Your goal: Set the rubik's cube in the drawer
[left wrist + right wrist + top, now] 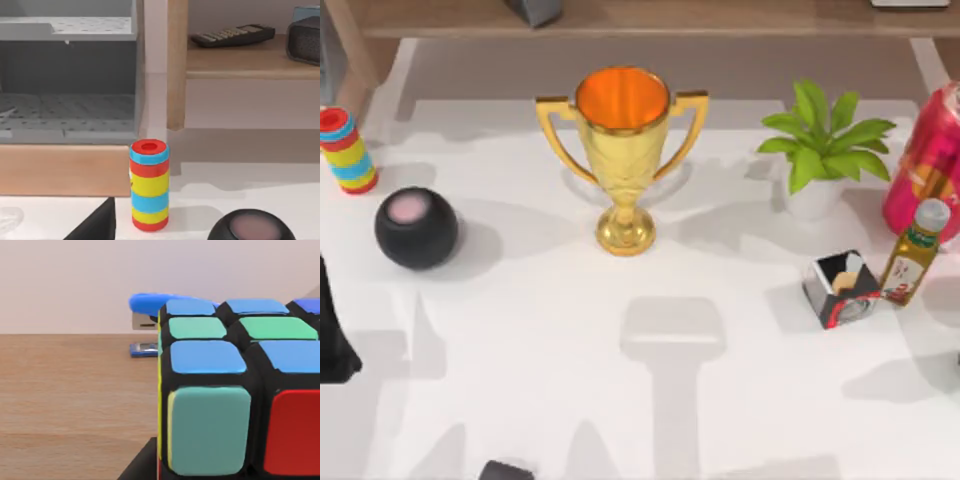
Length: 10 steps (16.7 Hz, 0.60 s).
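The rubik's cube (235,390) sits close before the right wrist camera on a wooden surface (70,405), black-framed with blue and green tiles on top and teal and red ones on its near face; a blue stapler (147,315) lies just behind it. Whether the right gripper holds it, I cannot tell

Gold trophy (623,150) mid-table, black ball (416,227) left, plant (823,150) & oil bottle (914,252) right.
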{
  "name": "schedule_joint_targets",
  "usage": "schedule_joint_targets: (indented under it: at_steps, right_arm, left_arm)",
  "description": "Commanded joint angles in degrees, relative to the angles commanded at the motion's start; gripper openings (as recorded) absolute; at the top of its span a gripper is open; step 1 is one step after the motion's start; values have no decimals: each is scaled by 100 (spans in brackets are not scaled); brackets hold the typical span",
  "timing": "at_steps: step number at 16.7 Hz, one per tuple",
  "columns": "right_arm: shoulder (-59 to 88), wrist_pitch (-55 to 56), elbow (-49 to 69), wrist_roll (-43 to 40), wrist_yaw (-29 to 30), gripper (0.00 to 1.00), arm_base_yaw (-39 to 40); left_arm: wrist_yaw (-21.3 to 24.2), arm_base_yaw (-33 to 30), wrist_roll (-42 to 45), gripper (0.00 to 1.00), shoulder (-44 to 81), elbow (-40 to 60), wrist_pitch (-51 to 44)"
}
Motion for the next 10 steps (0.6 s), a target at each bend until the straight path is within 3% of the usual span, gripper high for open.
schedule_joint_targets:
  at_steps: [10]
  right_arm:
    - [-29,-19,2,10,2,0,21]
  left_arm:
    - [0,0,0,100,0,0,0]
